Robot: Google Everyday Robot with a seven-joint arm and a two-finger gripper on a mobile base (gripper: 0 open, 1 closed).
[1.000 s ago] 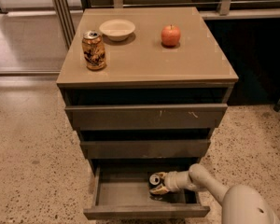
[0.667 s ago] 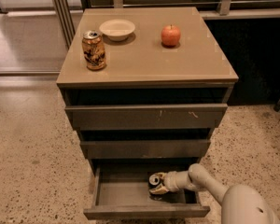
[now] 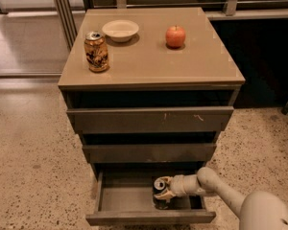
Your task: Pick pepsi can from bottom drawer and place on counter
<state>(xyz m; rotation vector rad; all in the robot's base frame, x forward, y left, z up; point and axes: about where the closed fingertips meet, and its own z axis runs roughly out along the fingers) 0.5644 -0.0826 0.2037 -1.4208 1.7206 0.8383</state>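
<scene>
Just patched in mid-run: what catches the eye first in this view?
The pulled-out bottom drawer stands out first, with the gripper inside it, right at the upright pepsi can. Next comes the tan counter above, carrying a gold patterned can at left, a cream bowl behind it and a red apple toward the back right.

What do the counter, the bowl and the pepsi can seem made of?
Counter: likely laminate, tan and glossy, showing reflections. Bowl: perhaps ceramic or plastic, cream, dull. Pepsi can: metal, shiny silver top; it sits in the bottom drawer, at the gripper.
</scene>
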